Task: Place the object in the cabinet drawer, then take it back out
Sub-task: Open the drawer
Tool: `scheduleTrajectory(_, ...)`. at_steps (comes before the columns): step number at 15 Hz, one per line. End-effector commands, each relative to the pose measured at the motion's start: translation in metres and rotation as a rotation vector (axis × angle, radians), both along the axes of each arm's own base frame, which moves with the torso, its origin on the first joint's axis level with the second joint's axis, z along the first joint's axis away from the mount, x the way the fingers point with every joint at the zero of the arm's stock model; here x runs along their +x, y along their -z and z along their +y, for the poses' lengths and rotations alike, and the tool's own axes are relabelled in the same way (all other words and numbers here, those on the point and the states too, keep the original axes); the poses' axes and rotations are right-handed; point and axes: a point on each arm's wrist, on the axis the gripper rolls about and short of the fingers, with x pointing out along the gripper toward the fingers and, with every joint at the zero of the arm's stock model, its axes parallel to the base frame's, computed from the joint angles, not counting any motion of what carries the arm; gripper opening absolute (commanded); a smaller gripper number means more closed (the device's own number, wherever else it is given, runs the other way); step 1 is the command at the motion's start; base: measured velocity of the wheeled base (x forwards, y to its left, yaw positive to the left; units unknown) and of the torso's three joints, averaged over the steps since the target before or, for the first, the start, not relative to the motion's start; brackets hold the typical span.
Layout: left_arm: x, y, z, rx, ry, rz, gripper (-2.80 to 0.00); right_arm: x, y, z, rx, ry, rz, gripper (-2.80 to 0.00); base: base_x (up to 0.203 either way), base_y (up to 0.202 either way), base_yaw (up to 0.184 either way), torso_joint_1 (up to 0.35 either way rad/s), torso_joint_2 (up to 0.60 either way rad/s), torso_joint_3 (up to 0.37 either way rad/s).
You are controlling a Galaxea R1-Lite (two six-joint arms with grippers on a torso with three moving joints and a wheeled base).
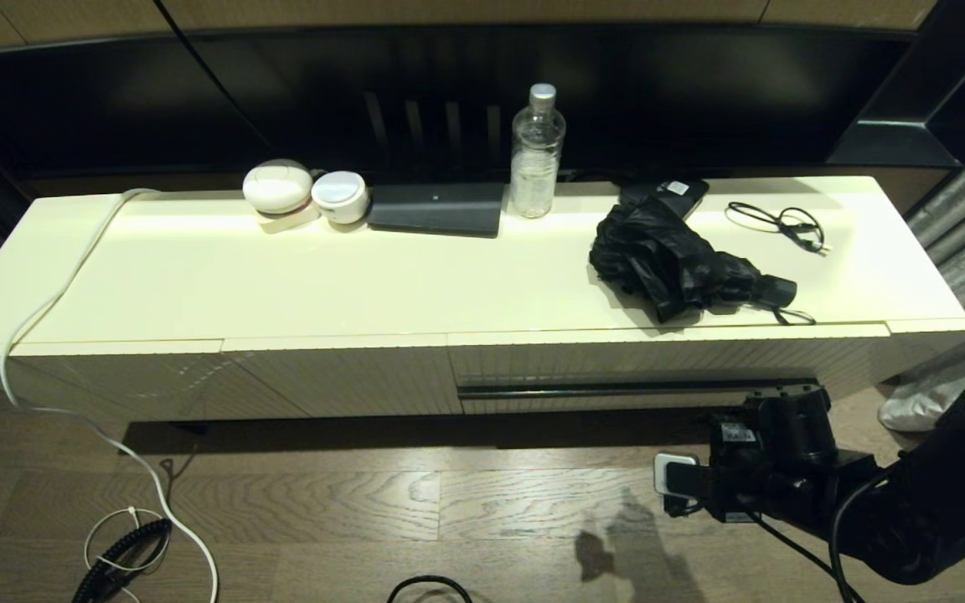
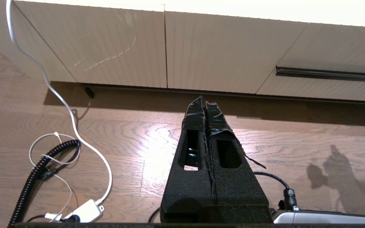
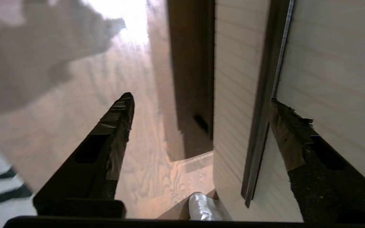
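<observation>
Umbrella [image 1: 683,264] atop cabinet; drawer [image 1: 658,368] closed; right tool [image 3: 201,104] spread at slot; left tool [image 2: 205,106] pressed together.

The head view looks forward and down from above the cabinet drawer [image 1: 642,368], taking in the whole cabinet top and the floor before it. The left wrist view sits low over the floor, facing the ribbed fronts – the drawer's dark slot shows there too. The right wrist view hangs close against that slot.
</observation>
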Motion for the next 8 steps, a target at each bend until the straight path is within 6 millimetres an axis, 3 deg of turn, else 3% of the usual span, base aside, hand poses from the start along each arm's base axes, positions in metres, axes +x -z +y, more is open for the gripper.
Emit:
scheduleTrajectory(1,0.000,0.000,0.000,-0.001,0.000,-0.002,-2.80,0.006,0.013,-0.001,-0.010,0.005,0.018,0.00,0.000,0.000,0.000,0.000,0.00,0.000)
scheduleTrajectory(8,0.000,0.000,0.000,-0.001,-0.001,-0.002,-2.80,0.019,0.022,-0.002,0.009,-0.003,0.027,0.00,0.000,0.000,0.000,0.000,0.00,0.000)
